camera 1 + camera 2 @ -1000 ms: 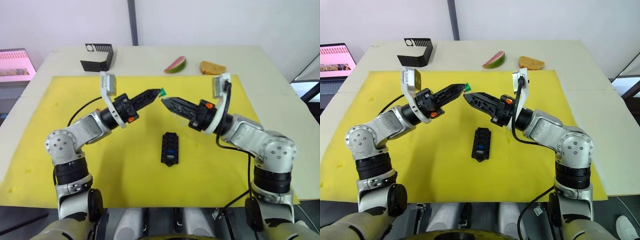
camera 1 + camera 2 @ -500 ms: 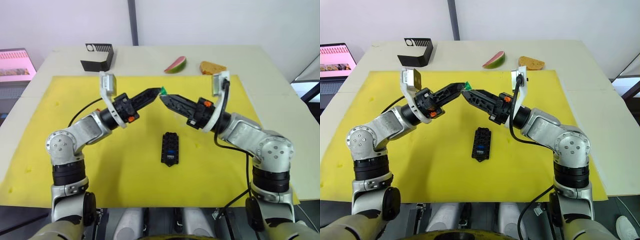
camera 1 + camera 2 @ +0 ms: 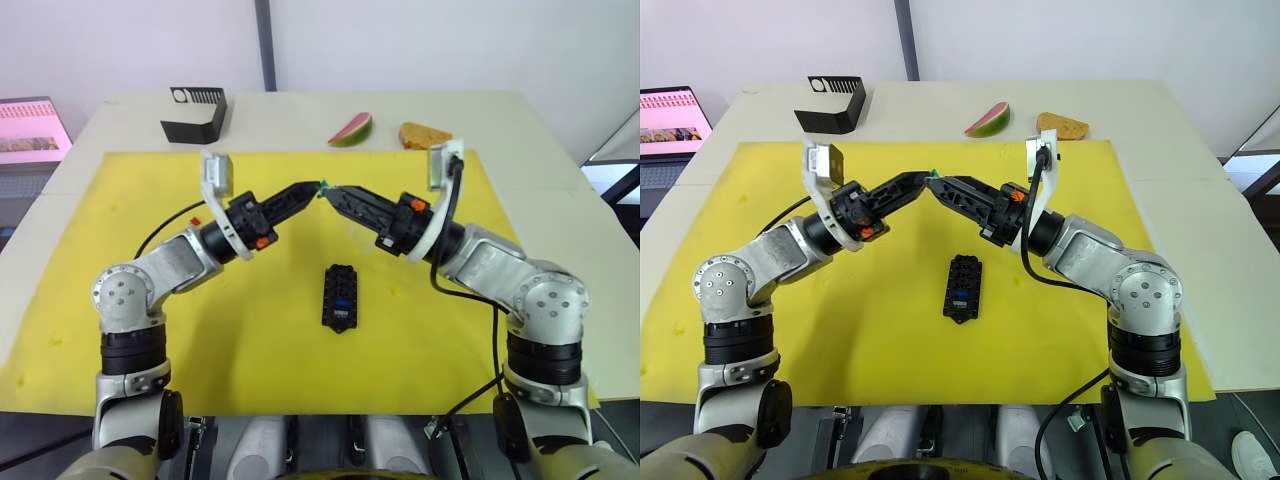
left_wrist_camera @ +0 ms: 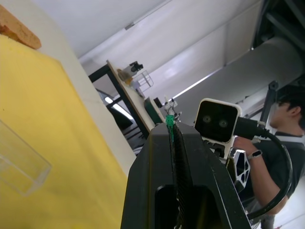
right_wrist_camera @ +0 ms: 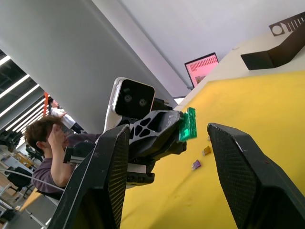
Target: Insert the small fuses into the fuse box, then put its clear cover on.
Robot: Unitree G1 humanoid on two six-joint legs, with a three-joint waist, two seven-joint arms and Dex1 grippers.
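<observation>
Fuse box: I count one fuse box, lying flat on the yellow mat nearest me, between my two arms, tapered end toward me; I see something blue in one of its slots, the other slots are too small to read.
Left pincer: my left pincer is raised above the mat beyond the box, clamped on one green fuse that sticks out past its tips.
Right pincer: my right pincer meets the left one tip to tip; its fingers stand apart on either side of the green fuse, and I cannot tell whether they touch it.
Loose fuses: in the right wrist view I count two more on the mat past the left pincer, an amber fuse and a violet fuse, near each other; in the head views I make out a small red fuse beside the left arm.
Clear cover: one clear cover lies on the mat in the left wrist view, partly cut off by the frame edge; I can't pick it out from the head.
Far worktop: on the bare worktop beyond the mat stand one black angular holder, one watermelon slice and one bread piece.
Surroundings: a laptop screen sits off the worktop's left; a person shows behind each wrist camera.
</observation>
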